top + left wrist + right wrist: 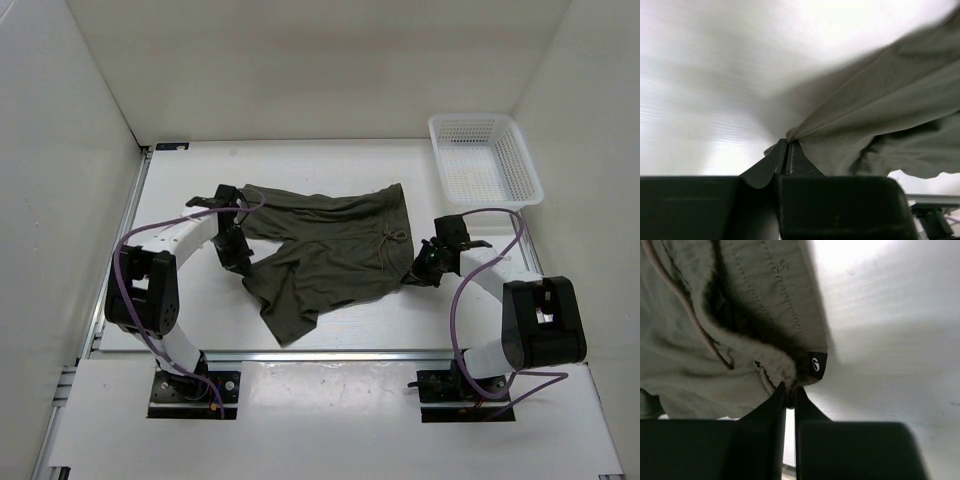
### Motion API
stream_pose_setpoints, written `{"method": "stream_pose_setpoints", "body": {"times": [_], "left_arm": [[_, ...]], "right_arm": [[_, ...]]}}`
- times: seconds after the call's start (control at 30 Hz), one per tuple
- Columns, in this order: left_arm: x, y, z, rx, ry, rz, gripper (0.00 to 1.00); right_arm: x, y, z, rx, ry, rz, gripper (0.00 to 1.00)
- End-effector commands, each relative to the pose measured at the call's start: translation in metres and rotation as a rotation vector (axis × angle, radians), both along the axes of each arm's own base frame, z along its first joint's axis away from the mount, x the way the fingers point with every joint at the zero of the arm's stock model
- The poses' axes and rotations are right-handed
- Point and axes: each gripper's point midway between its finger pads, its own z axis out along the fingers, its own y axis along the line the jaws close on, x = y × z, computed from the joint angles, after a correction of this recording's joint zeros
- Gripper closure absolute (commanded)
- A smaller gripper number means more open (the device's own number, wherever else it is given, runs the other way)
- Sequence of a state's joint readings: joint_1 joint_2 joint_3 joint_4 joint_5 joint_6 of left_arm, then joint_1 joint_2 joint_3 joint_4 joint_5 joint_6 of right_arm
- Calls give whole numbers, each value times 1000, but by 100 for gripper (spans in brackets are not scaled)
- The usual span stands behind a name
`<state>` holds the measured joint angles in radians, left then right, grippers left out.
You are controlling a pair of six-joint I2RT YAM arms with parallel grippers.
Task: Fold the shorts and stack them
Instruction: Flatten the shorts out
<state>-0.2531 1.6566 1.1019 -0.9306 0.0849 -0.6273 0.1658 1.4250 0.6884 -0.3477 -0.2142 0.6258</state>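
Note:
The dark olive-green shorts [330, 255] lie spread on the white table, waistband with drawstring to the right, one leg toward the front. My left gripper [237, 262] is shut on the hem of the left leg; in the left wrist view the fingertips [787, 145] pinch the cloth's [880, 110] edge. My right gripper [420, 270] is shut on the near corner of the waistband; in the right wrist view its fingers [788, 390] clamp the gathered fabric [740, 315] beside a small black label [816, 365].
A white mesh basket [485, 158] stands at the back right of the table. White walls enclose the table on the left, back and right. The table's front edge [330, 352] is a metal rail just before the arm bases.

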Motion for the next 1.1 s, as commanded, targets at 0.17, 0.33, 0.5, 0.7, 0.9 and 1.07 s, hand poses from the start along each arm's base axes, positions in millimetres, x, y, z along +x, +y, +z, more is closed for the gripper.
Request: {"method": "stream_pose_setpoints", "body": {"times": [0.17,0.33,0.5,0.7,0.9,1.07], "left_arm": [[63,60,20,80,-69,68,90],[88,73,4,63,-11,66,77],[89,74,39,72,-101,78,4],[23,57,70,51,-146,94,12],[-63,-2,50,-112,-32,48,63],[-109,-40,36,-136,35,19,23]], "right_arm": [[30,-4,12,-37,-99,-31,100],[23,1,18,-9,-99,-48,100],[18,0,27,-1,-116,-56,100],[16,-4,29,-33,-120,-36,100],[16,-2,31,-36,-124,-19,100],[16,-2,31,-36,-124,-19,100]]}}
